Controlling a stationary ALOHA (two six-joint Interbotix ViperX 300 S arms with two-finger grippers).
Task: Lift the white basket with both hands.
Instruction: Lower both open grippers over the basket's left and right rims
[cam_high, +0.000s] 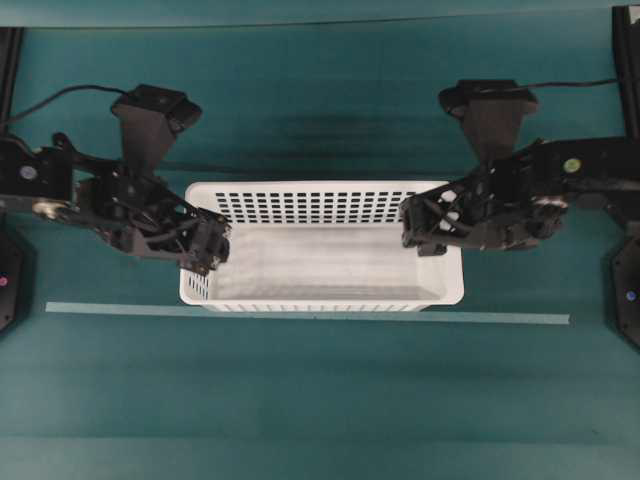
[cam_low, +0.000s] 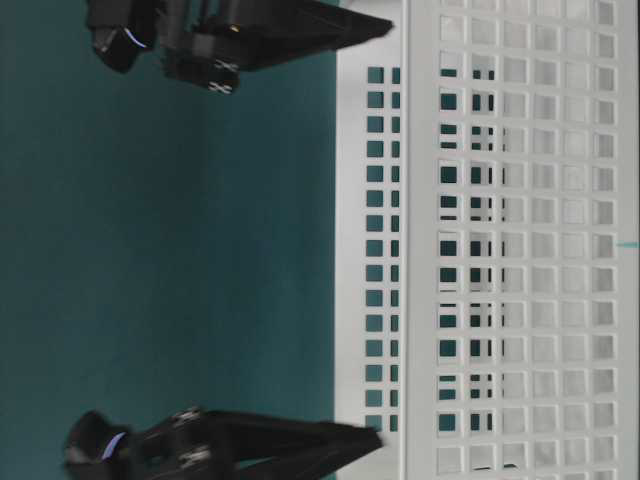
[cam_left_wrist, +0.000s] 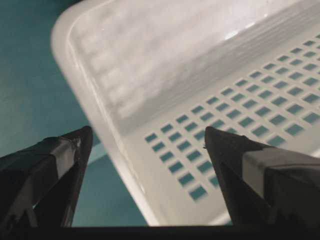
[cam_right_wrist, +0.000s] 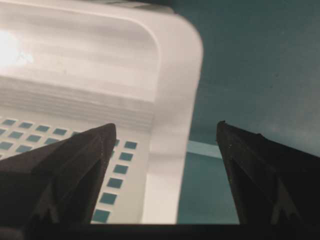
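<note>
The large rectangular white plastic basket (cam_high: 322, 245), with rounded corners, rolled rim and walls perforated by small rectangular holes, sat on the teal tabletop (cam_high: 320, 400), not lifted. The left pincer (cam_left_wrist: 145, 170) stood wide open, holding nothing, with the basket's end rim passing between its fingers (cam_left_wrist: 240, 165): one finger outside the wall, one inside. The right pincer (cam_right_wrist: 165, 165) was likewise wide open and empty, straddling the rim at the opposite end near a rounded corner. A pale strip (cam_high: 300, 313) lay on the tabletop just beside the basket's near wall. Assessment: positioning appeared complete at both ends; closing each pincer on the rim and raising the basket together remained outstanding.
</note>
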